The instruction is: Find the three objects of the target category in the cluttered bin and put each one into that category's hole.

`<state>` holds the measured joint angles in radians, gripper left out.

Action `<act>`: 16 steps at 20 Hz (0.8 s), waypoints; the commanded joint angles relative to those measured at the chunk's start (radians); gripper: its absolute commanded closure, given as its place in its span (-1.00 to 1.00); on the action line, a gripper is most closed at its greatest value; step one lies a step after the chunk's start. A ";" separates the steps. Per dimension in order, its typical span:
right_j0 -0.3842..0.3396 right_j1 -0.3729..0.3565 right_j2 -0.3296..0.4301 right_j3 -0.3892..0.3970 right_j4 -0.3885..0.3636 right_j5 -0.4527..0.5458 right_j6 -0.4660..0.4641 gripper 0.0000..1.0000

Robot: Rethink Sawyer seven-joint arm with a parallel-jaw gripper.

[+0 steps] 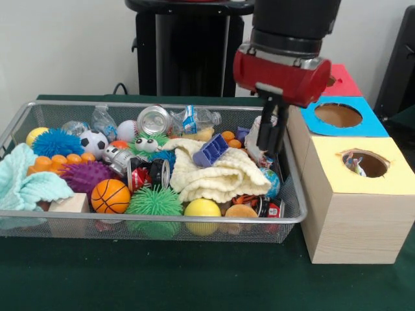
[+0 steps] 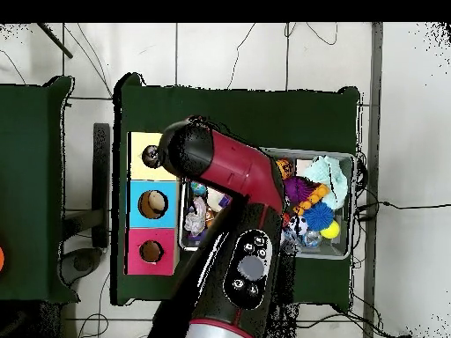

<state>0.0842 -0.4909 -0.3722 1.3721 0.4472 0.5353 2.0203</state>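
The wire mesh bin (image 1: 78,216) is full of toys; in the overhead view its rim (image 2: 354,204) shows to the right of the arm. My gripper (image 1: 269,133) hangs over the bin's right end, next to the yellow-topped box. A white spotted fabric piece (image 1: 257,148) lies just beside and behind it; I cannot tell whether the gripper touches it. Another spotted piece (image 1: 356,166) shows inside the yellow box's round hole (image 1: 364,163). In the overhead view the hole (image 2: 151,157) is visible and the arm hides the gripper.
A cream knitted cloth (image 1: 220,175) with a blue block on it lies in the bin's middle right. A mint-green towel (image 1: 26,184) is at its left end. Balls, bottles and cans fill the remaining space. The blue-topped box (image 1: 337,115) and red-topped box (image 1: 343,81) stand behind the yellow one.
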 commanded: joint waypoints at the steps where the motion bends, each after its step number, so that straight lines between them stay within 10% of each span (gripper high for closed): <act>1: -0.039 -0.002 0.177 0.258 -0.088 -0.113 0.016 1.00; 16: -0.045 0.007 0.236 0.356 -0.125 -0.061 0.061 1.00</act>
<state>0.0619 -0.4920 -0.2628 1.6068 0.3662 0.4257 2.0203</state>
